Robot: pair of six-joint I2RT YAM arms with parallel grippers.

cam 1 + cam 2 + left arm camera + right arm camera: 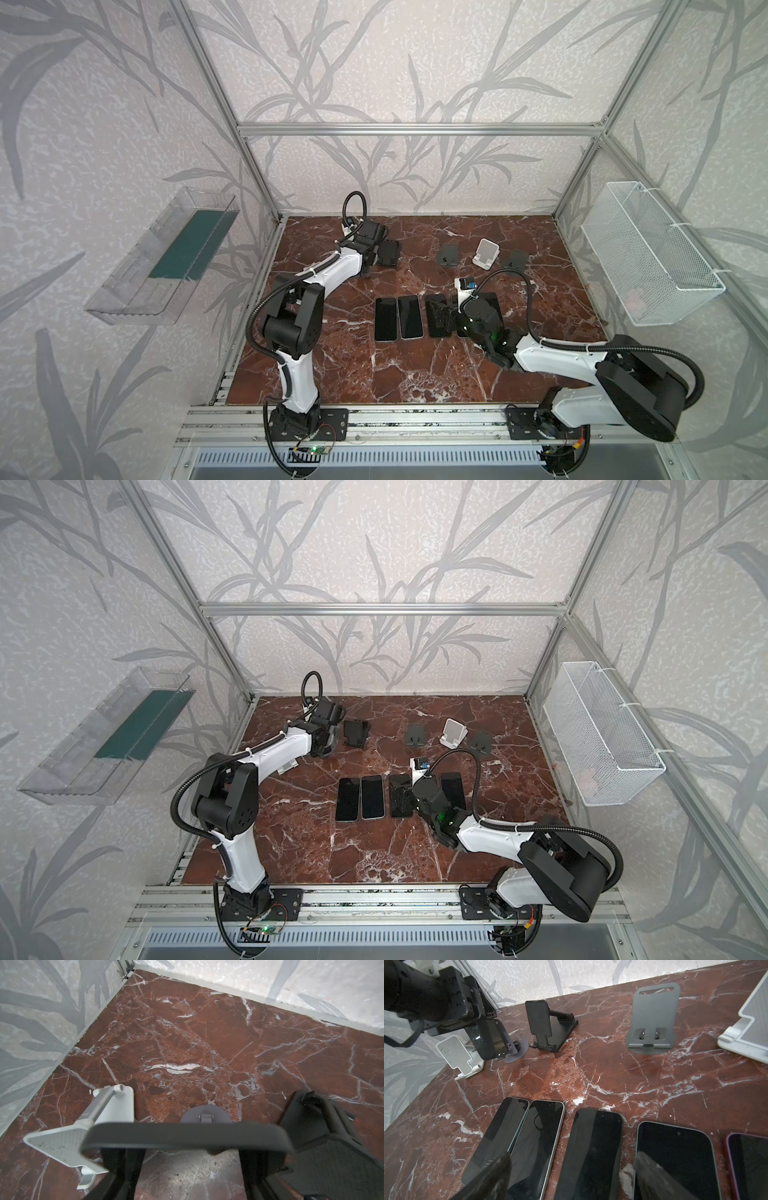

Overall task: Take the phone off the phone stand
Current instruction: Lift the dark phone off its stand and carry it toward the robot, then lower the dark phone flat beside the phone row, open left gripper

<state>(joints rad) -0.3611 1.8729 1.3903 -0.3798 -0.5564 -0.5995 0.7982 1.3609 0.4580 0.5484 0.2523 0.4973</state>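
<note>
Currently the left gripper (pixel 370 262) is towards the back left of the marble table (pixel 374 374), jaws clamped on the side edges of the phone (pixel 187 1136). The phone leans upright on the phone stand (pixel 517 1051), a dark grey one with a round base. Its lower end is down at the stand's lip; cannot tell if it has lifted clear. In the left wrist view the phone's top edge runs across between the two fingers (pixel 122 1167), with the round base showing just beyond it.

A white stand (pixel 456 1053) sits just beside the phone stand on the left, and a black folding stand (pixel 548 1026) just beside it on the right, both bare. Further right along the far side: a grey stand (pixel 449 254), a second white stand (pixel 486 251), then another grey stand (pixel 516 259), none holding anything.

The right gripper (pixel 571 1165) hangs low over the flat phones (pixel 399 319) near the table's middle, jaws spread wide, grasping nothing. The flat phones lie screen up in a row; the two leftmost touch along their long sides, the rest are slightly apart.

A wire basket (pixel 648 257) hangs on the right wall and a clear tray (pixel 162 257) on the left wall
</note>
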